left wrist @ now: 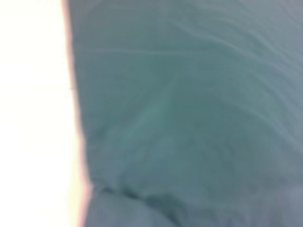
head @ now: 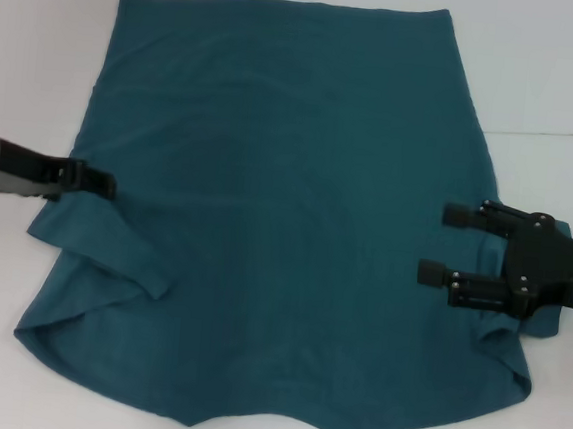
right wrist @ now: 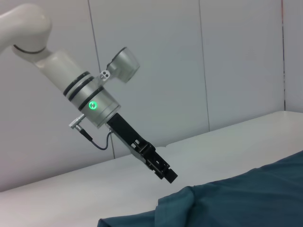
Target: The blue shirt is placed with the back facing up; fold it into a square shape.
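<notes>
The blue shirt (head: 290, 175) lies flat on the white table (head: 40, 52), hem at the far end and neck at the near edge. Its left sleeve (head: 113, 250) is folded inward over the body. My left gripper (head: 109, 183) is at the shirt's left edge with its fingers apart and nothing between them. In the right wrist view the left gripper (right wrist: 171, 177) hangs just above a raised fold of the shirt (right wrist: 246, 198). My right gripper (head: 435, 243) is open, lying over the shirt's right edge and pointing inward. Cloth of the shirt (left wrist: 189, 118) fills most of the left wrist view.
White tabletop (right wrist: 71, 203) surrounds the shirt on the left, right and far sides. A thin seam line (head: 555, 133) runs across the table at the right. A pale panelled wall (right wrist: 236, 71) stands behind the table.
</notes>
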{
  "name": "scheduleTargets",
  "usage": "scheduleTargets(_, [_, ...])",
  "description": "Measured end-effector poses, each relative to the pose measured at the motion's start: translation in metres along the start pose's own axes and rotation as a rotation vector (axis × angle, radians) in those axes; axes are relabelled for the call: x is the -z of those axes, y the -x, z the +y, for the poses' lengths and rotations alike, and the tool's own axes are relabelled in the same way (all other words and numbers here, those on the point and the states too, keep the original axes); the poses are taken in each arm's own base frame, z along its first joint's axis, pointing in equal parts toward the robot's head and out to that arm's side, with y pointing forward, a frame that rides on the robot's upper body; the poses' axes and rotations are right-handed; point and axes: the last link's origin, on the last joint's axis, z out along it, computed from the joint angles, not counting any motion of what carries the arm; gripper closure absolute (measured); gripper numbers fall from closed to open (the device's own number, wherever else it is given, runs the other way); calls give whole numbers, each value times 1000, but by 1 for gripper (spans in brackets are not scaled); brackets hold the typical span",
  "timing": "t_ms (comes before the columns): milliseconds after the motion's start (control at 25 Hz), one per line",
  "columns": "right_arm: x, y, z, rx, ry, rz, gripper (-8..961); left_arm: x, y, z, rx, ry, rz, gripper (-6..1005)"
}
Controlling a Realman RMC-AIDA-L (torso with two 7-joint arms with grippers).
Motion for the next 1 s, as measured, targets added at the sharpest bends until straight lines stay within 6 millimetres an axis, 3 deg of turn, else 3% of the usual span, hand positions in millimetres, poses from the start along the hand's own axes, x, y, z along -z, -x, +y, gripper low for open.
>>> scheduleTargets(200, [-3, 3, -1, 8, 7, -4, 38, -11, 7, -18, 43, -31, -1, 161])
scheduleTargets(600, [-6, 5, -1, 11, 12, -6, 38, -28, 16, -38, 27, -116, 46, 78])
scheduleTargets(1000, [-7, 4, -2, 4, 11, -7, 38, -41, 22, -34, -59, -167, 39, 81])
